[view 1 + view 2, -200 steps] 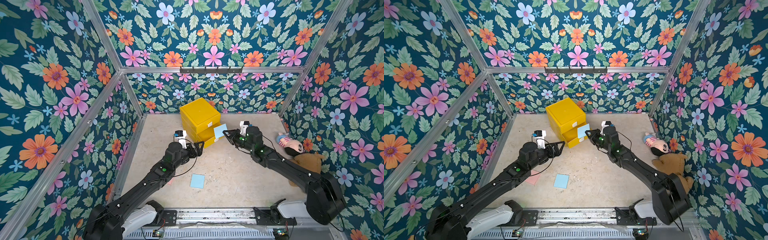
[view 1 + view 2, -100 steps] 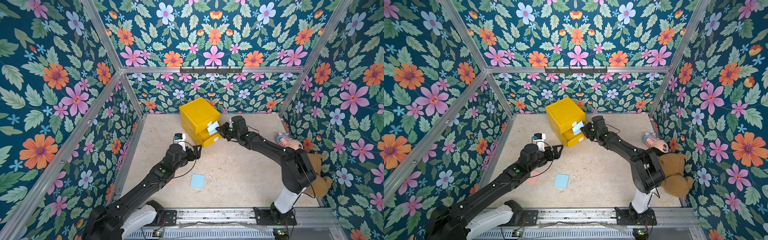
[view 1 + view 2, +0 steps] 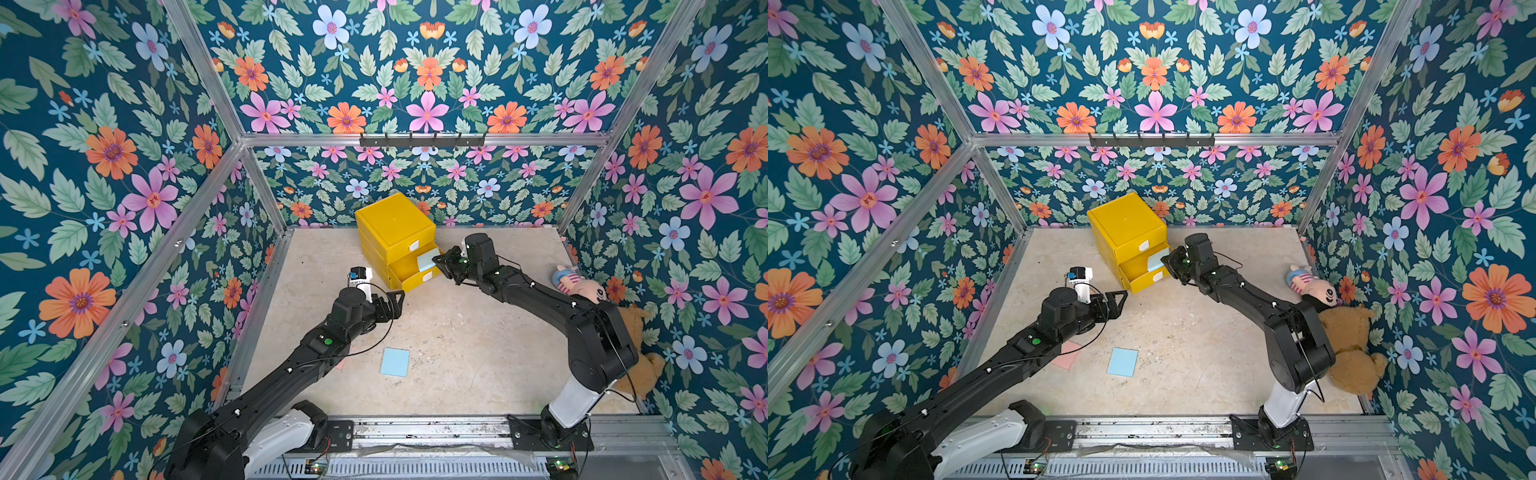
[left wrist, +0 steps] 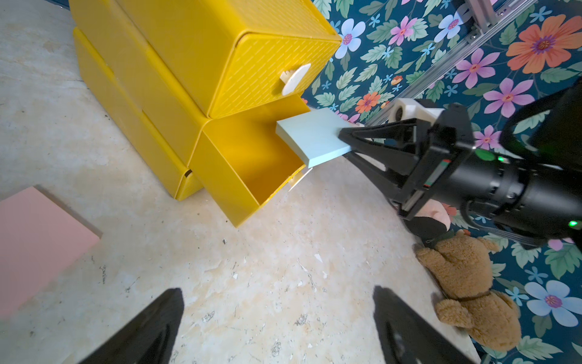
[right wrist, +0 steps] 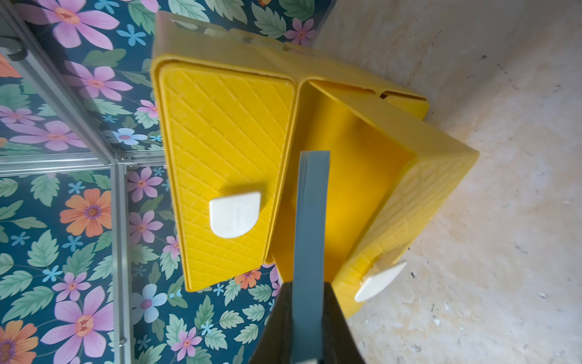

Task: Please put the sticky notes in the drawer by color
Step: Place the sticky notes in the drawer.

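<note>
A second ago my right gripper (image 3: 440,262) held the light blue square paper pad (image 4: 311,138) out in front of the bright yellow plastic three-drawer cabinet (image 3: 392,230). Now it has carried it in, and the pad hangs over the mouth of the pulled-out drawer (image 4: 252,164) just below the closed top one, not yet inside. I judge the placing step nearly done: lower a touch, then let go. The fingers pinch the pad by its rear edge. It lies nearly level, broad face up, free edge pointing into the cabinet (being square, it has no real long axis). My left gripper (image 4: 277,331) waits in front of the cabinet, spread wide and empty. A second blue pad (image 3: 395,362) and a pink pad (image 3: 1067,354) lie on the beige floor (image 3: 457,353) further out from the cabinet.
</note>
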Action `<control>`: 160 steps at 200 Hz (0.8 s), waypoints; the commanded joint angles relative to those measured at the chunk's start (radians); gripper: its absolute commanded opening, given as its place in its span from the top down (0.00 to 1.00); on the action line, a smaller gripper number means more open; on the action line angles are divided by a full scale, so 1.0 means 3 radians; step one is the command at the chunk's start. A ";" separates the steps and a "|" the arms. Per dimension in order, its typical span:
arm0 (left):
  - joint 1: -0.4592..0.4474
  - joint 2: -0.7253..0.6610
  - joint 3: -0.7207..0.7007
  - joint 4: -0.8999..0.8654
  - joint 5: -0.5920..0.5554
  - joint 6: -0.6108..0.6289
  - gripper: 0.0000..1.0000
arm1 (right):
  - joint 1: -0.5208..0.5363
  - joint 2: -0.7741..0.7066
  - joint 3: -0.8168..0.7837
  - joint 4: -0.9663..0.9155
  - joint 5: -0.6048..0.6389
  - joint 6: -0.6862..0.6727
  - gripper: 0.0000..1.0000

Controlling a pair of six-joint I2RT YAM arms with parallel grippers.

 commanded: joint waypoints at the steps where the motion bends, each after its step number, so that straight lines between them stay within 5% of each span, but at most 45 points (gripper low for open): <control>1: -0.0001 0.0019 0.0030 0.0106 0.0040 0.0041 0.00 | 0.0000 -0.0091 -0.0031 0.0048 0.0048 0.0047 1.00; 116: -0.0001 -0.0045 0.0038 0.0001 -0.0022 0.0101 0.00 | -0.0014 0.0686 0.0801 -0.0092 -0.0216 -0.0005 0.96; 160: -0.0001 -0.0048 0.0057 0.0009 0.0014 0.0096 0.00 | -0.0017 0.0496 0.0710 -0.0210 0.0103 -0.0143 0.49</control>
